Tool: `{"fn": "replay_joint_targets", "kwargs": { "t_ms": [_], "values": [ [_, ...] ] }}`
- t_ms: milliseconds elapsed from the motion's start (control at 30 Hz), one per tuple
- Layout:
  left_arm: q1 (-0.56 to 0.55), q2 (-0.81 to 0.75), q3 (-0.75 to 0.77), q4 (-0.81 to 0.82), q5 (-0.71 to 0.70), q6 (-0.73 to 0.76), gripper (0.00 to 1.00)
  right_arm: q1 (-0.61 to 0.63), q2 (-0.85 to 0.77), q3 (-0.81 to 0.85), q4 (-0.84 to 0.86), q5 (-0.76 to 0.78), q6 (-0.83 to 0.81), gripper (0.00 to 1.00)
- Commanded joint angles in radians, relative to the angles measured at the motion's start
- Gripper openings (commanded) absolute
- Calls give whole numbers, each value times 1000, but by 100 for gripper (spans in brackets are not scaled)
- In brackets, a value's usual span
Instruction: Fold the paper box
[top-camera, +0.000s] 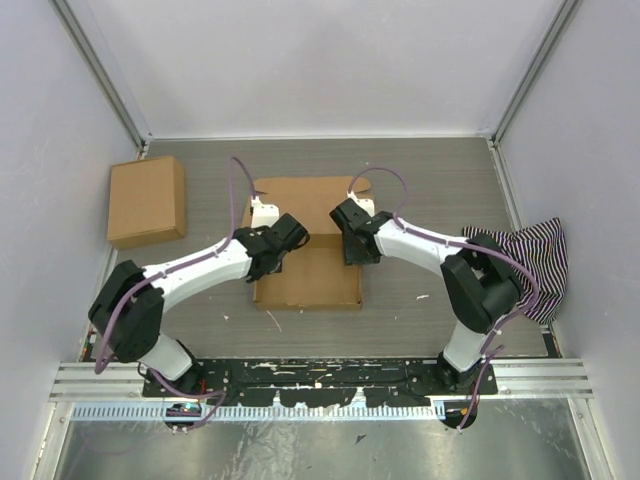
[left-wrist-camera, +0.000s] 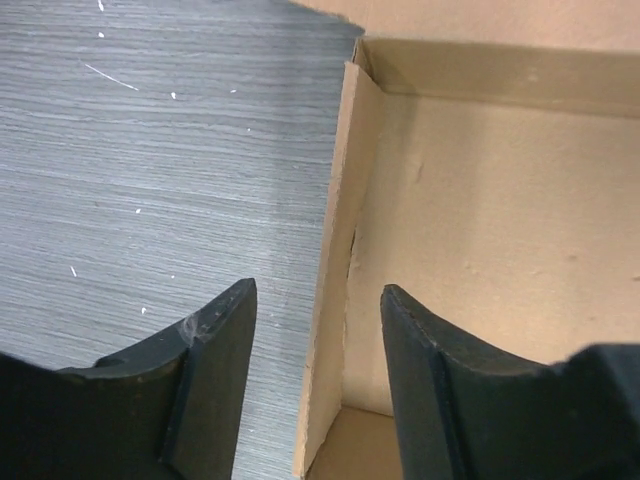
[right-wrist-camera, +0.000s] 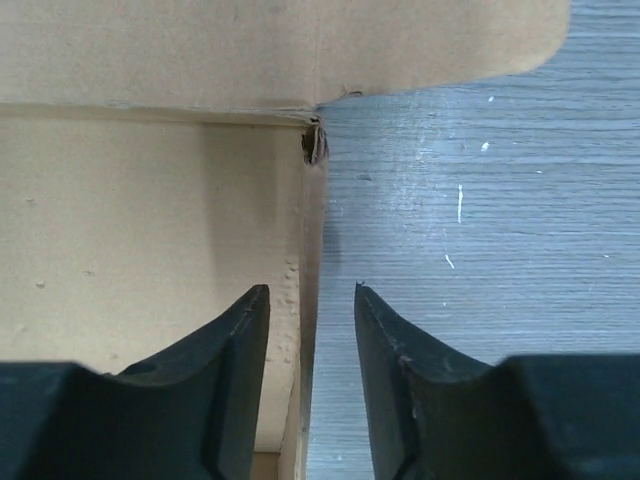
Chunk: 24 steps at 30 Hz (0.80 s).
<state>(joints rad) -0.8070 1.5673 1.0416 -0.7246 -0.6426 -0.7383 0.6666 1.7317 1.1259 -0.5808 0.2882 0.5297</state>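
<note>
The paper box (top-camera: 312, 275) lies mid-table, brown cardboard, its side walls raised and its lid flap (top-camera: 305, 190) flat toward the far side. My left gripper (top-camera: 288, 240) is open and straddles the box's left wall (left-wrist-camera: 340, 250), one finger outside over the table, one inside. My right gripper (top-camera: 352, 240) is open and straddles the right wall (right-wrist-camera: 305, 300), left finger inside, right finger over the table. Neither gripper touches the cardboard that I can see. The lid flap's rounded corner (right-wrist-camera: 500, 40) shows at the top of the right wrist view.
A ready-made brown cardboard box (top-camera: 147, 200) sits at the far left. A striped cloth (top-camera: 535, 262) lies at the right edge. The grey wood-grain table (top-camera: 430, 170) is bounded by white walls.
</note>
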Motion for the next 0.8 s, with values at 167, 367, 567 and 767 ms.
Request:
{"fn": "replay_joint_targets", "kwargs": {
  "t_ms": [167,367,567,767],
  "values": [
    [126,-121,46,58,54,101,79,-112,-193,103,-25,25,-33,56],
    [460,-115,53,231,423,162,78,-367,-166,134,103,-304,-114,62],
    [593,34,135,284,676,120,75,-466,-19,188,181,-510,-100,62],
    [623,123,141,354,765,75,73,-489,81,212,216,-612,-82,62]
  ]
}}
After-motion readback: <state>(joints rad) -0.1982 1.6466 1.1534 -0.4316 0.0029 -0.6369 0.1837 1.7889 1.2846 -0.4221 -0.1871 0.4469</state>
